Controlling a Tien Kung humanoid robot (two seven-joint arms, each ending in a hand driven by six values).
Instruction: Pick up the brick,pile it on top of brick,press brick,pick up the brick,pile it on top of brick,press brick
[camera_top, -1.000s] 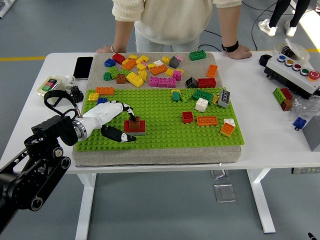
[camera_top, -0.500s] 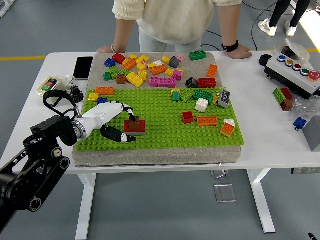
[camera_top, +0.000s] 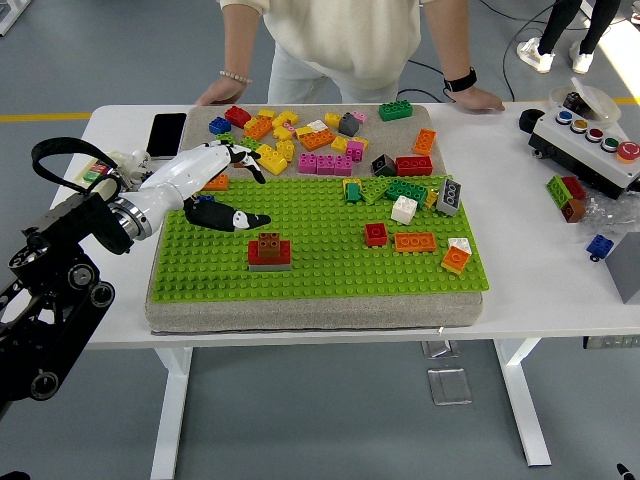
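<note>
One view only, from the head camera: the left hand (camera_top: 222, 185) hangs above the far left part of the green baseplate (camera_top: 320, 262), fingers spread and holding nothing, its thumb pointing toward the middle of the plate and its other fingertips reaching toward the loose pile of bricks (camera_top: 300, 135) on the grey mat beyond. The small stack (camera_top: 269, 252) stands alone near the front left of the plate: a grey brick at the bottom, a red one on it, and a little brown one on top, all seated and upright. As I judge it, both rounds of stacking and pressing are done and the hand is withdrawing; the next move calls for the empty hand to draw back off the plate to the left, picking up no brick. The right hand is not in view. A person stands at the far side, hands resting on the white surface (camera_top: 560, 270) at its far edge, touching no brick. Compared with half a second earlier, the hand has lifted off the stack and swung back and away toward the pile, and the stack has stayed where it was.
</note>
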